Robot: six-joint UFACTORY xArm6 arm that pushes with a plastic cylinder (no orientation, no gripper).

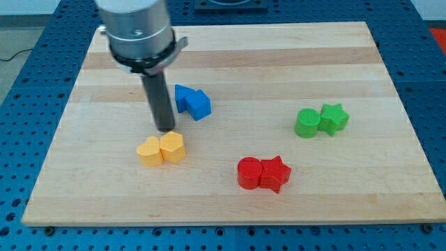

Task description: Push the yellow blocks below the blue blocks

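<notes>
Two yellow blocks lie side by side left of the board's middle: a yellow pentagon-like block (148, 151) and a yellow heart-like block (173, 147), touching each other. Two blue blocks (192, 101) touch each other above and to the right of them. My tip (165, 129) stands just above the yellow pair, at the top edge of the yellow pentagon-like block, and to the lower left of the blue blocks. The dark rod rises from the tip to the arm's grey flange (137, 31) at the view's top.
A red cylinder (249, 172) and a red star (274, 173) touch each other at the lower middle. A green cylinder (306, 123) and a green star (334, 118) touch at the right. The wooden board (293, 56) lies on a blue perforated table.
</notes>
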